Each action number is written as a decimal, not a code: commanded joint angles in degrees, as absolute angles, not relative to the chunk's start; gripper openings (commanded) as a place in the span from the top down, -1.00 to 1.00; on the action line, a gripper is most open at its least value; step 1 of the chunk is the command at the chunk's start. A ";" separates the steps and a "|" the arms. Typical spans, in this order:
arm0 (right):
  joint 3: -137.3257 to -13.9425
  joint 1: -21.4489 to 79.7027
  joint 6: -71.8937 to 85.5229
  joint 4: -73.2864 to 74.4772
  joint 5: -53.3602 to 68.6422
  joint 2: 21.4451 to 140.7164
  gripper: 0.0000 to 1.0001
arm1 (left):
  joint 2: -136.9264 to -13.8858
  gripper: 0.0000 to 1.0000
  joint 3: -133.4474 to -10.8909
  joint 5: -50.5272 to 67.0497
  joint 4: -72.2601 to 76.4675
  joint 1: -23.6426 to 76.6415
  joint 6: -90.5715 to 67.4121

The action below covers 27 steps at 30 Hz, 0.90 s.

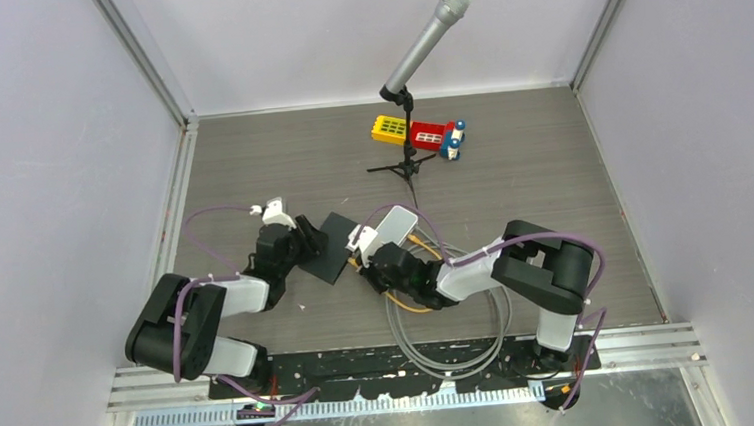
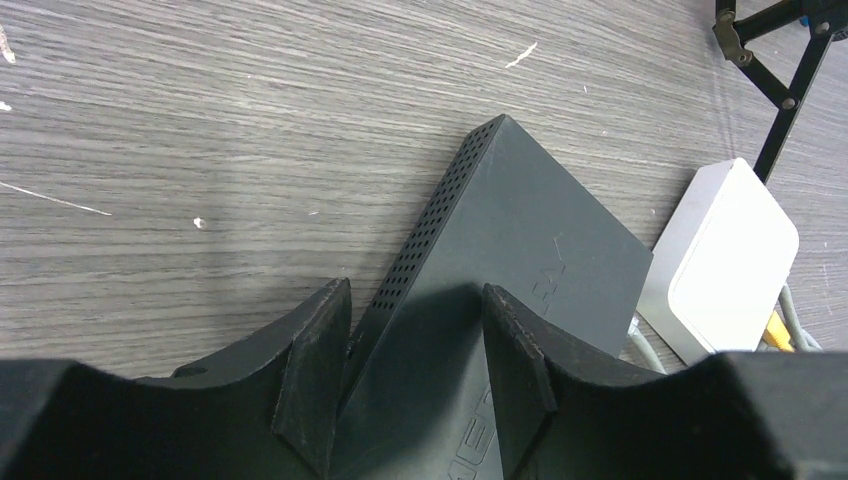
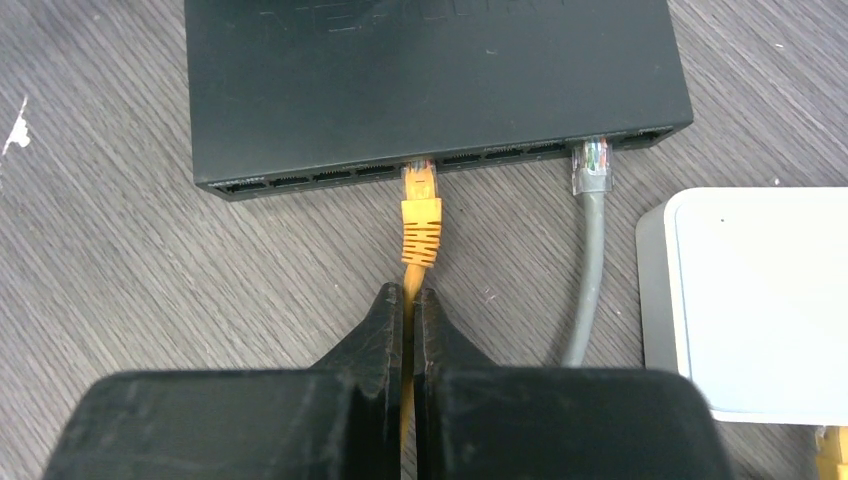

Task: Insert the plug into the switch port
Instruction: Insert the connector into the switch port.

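Overhead and wrist views of one table (image 1: 249, 162) carrying two arms, one microphone (image 1: 428, 39) on its stand at the far side, one black switch (image 3: 430, 80), one white box (image 3: 760, 300) just beside it, one cluster of toy bricks (image 1: 418, 133), two cables and at least three plugs. The switch lies flat between the arms, its row of ports facing the right arm so that a plug can be pushed straight in. The left gripper (image 2: 410, 310) stands astride the switch's opposite end, one finger along the vented side and the other over the top, probably to brace the housing against the push; its fingers are apart, and whether they already press on the switch cannot be told. The right gripper (image 3: 408, 295) is closed on the orange cable (image 3: 407, 400) just behind the boot, which keeps the orange plug (image 3: 421, 195) stiff and aimed. That plug sits with its tip at a port mouth near the middle of the row, judged not yet fully seated. The grey cable (image 3: 592, 270) ends in a grey plug (image 3: 591, 165) at a port nearer the white box.
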<state>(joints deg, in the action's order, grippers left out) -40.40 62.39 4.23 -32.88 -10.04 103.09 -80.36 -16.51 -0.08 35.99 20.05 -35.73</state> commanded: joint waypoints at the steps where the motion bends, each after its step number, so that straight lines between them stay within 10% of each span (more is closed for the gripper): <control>1: -45.32 63.73 8.88 -36.35 -14.21 105.77 0.99 | -81.68 -0.04 -14.59 15.75 34.00 26.59 -42.17; 13: -46.85 66.40 8.80 -36.92 -17.91 107.02 0.99 | -82.02 -0.01 -14.83 15.85 34.14 27.75 -42.36; 27: -42.34 60.11 -9.44 -36.12 14.35 106.14 0.99 | -81.75 0.01 -15.02 17.65 34.73 27.77 -41.59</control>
<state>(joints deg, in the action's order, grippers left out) -42.06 61.08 -4.43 -30.04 -5.26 103.18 -80.90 -16.21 -2.22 37.58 21.26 -35.90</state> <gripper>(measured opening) 0.046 0.496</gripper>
